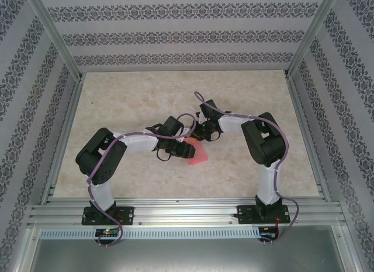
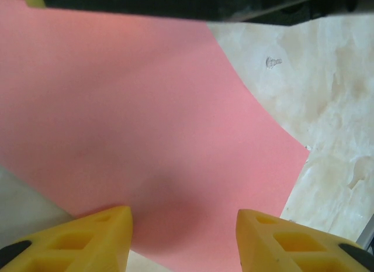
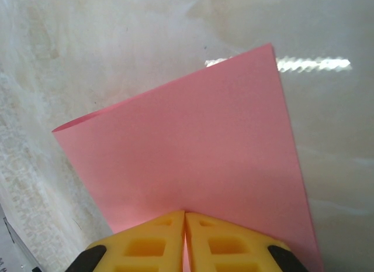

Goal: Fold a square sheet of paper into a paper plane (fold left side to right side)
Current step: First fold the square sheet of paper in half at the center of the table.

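Note:
The square sheet of paper (image 1: 198, 154) is pink-red and lies mid-table between the two arms, partly lifted and curved. My right gripper (image 3: 185, 216) is shut on the sheet's far edge, and the paper (image 3: 193, 149) fans out ahead of its yellow fingers (image 3: 146, 243) above the table. My left gripper (image 2: 184, 237) hovers just over the sheet (image 2: 128, 120) with its yellow fingers (image 2: 87, 237) apart and nothing between them. In the top view the left gripper (image 1: 174, 145) is at the paper's left edge and the right gripper (image 1: 203, 132) at its far edge.
The marble-patterned tabletop (image 1: 146, 102) is ringed by aluminium rails (image 1: 175, 210) and patterned walls. The dark body of the right arm (image 2: 193, 4) crosses the top of the left wrist view. Bare table lies to the right of the sheet (image 2: 339, 96).

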`<action>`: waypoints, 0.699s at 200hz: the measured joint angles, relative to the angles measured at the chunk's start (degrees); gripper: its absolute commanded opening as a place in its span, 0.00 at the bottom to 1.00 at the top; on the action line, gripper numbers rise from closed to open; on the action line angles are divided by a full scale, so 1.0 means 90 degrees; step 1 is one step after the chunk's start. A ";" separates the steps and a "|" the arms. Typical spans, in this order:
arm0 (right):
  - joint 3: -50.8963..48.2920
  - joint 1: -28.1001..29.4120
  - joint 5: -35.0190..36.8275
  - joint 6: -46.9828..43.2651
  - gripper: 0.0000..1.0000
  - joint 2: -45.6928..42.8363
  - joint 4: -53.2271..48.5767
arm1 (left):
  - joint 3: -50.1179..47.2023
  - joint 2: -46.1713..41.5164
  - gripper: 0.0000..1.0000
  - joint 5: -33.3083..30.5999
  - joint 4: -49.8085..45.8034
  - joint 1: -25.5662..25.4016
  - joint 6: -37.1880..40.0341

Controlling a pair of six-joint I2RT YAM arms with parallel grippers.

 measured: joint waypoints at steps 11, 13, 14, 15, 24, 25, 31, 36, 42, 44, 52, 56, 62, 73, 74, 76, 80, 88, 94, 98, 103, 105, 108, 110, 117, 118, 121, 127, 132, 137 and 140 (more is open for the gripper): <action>0.0000 0.0000 -0.0002 -0.0005 0.12 0.0000 -0.0002 | -0.0019 -0.0007 0.52 -0.0007 0.0024 -0.0012 -0.0002; 0.0000 0.0000 -0.0002 -0.0005 0.12 0.0000 -0.0002 | -0.0027 -0.0010 0.52 -0.0007 0.0034 -0.0012 -0.0002; 0.0000 0.0000 -0.0002 -0.0005 0.12 0.0000 -0.0002 | -0.0029 -0.0010 0.51 -0.0007 0.0036 -0.0012 -0.0002; 0.0000 0.0000 -0.0002 -0.0005 0.12 0.0000 0.0000 | -0.0034 -0.0015 0.52 -0.0007 0.0044 -0.0012 -0.0002; 0.0002 0.0000 -0.0002 -0.0005 0.12 0.0000 -0.0002 | -0.0073 -0.0039 0.52 -0.0005 0.0090 -0.0024 -0.0002; 0.0002 0.0000 -0.0002 -0.0002 0.12 0.0000 -0.0002 | -0.0078 -0.0041 0.52 -0.0005 0.0095 -0.0024 -0.0002; 0.0002 0.0000 -0.0002 -0.0005 0.12 0.0000 -0.0002 | -0.0112 -0.0058 0.52 -0.0005 0.0136 -0.0039 -0.0002; 0.0002 0.0000 -0.0002 -0.0007 0.12 0.0000 -0.0002 | -0.0138 -0.0078 0.53 -0.0005 0.0153 -0.0053 -0.0002; 0.0002 0.0000 -0.0005 -0.0019 0.12 0.0000 -0.0005 | -0.0180 -0.0109 0.53 0.0000 0.0182 -0.0070 -0.0002; 0.0002 0.0000 -0.0005 -0.0019 0.12 0.0000 -0.0002 | -0.0199 -0.0121 0.53 0.0005 0.0189 -0.0078 0.0000; 0.0002 0.0000 -0.0005 -0.0027 0.12 0.0000 -0.0005 | -0.0262 -0.0168 0.53 0.0015 0.0211 -0.0131 0.0000; 0.0002 -0.0002 -0.0005 -0.0051 0.12 0.0000 -0.0005 | -0.0284 -0.0192 0.53 0.0022 0.0211 -0.0151 -0.0002; 0.0002 -0.0002 -0.0015 -0.0046 0.12 0.0002 -0.0005 | -0.0325 -0.0236 0.53 0.0066 0.0206 -0.0192 0.0000; 0.0007 0.0000 -0.0017 -0.0044 0.12 0.0002 -0.0005 | -0.0396 -0.0262 0.53 0.0141 0.0209 -0.0308 0.0002; 0.0010 0.0000 -0.0019 -0.0044 0.12 0.0005 -0.0005 | -0.0403 -0.0262 0.53 0.0143 0.0214 -0.0323 0.0007; 0.0010 0.0000 -0.0027 -0.0044 0.12 0.0005 -0.0007 | -0.0410 -0.0262 0.53 0.0143 0.0223 -0.0340 0.0012; 0.0010 0.0000 -0.0034 -0.0044 0.12 0.0005 -0.0017 | -0.0418 -0.0265 0.53 0.0143 0.0248 -0.0374 0.0022; 0.0012 0.0010 -0.0032 -0.0044 0.12 0.0005 -0.0024 | -0.0418 -0.0267 0.53 0.0206 0.0255 -0.0408 0.0022; 0.0012 0.0010 -0.0032 -0.0044 0.12 0.0005 -0.0027 | -0.0440 -0.0267 0.53 0.0236 0.0260 -0.0435 0.0024; 0.0015 0.0010 -0.0039 -0.0044 0.12 0.0005 -0.0027 | -0.0447 -0.0267 0.53 0.0238 0.0270 -0.0442 0.0024; 0.0012 0.0010 -0.0041 -0.0044 0.12 0.0005 -0.0027 | -0.0447 -0.0272 0.53 0.0245 0.0277 -0.0442 0.0024; 0.0015 0.0010 -0.0041 -0.0044 0.12 0.0005 -0.0027 | -0.0447 -0.0272 0.53 0.0250 0.0279 -0.0442 0.0024; 0.0015 0.0010 -0.0041 -0.0044 0.12 0.0005 -0.0027 | -0.0449 -0.0274 0.53 0.0260 0.0277 -0.0442 0.0024; 0.0012 0.0010 -0.0041 -0.0046 0.12 0.0005 -0.0027 | -0.0452 -0.0274 0.53 0.0265 0.0279 -0.0442 0.0024; 0.0015 0.0010 -0.0044 -0.0046 0.12 0.0005 -0.0027 | -0.0464 -0.0277 0.53 0.0265 0.0282 -0.0444 0.0024; 0.0015 0.0010 -0.0044 -0.0044 0.12 0.0005 -0.0027 | -0.0464 -0.0277 0.53 0.0267 0.0284 -0.0444 0.0024; 0.0012 0.0010 -0.0044 -0.0046 0.12 0.0005 -0.0027 | -0.0466 -0.0277 0.53 0.0270 0.0284 -0.0444 0.0024; 0.0015 0.0010 -0.0044 -0.0046 0.12 0.0005 -0.0027 | -0.0474 -0.0284 0.53 0.0270 0.0296 -0.0444 0.0024; 0.0015 0.0010 -0.0044 -0.0046 0.12 0.0005 -0.0027 | -0.0486 -0.0291 0.53 0.0272 0.0301 -0.0447 0.0024; 0.0015 0.0010 -0.0044 -0.0046 0.12 0.0005 -0.0027 | -0.0498 -0.0306 0.53 0.0289 0.0301 -0.0449 0.0024; 0.0012 0.0010 -0.0044 -0.0046 0.12 0.0005 -0.0027 | -0.0517 -0.0325 0.53 0.0289 0.0304 -0.0459 0.0024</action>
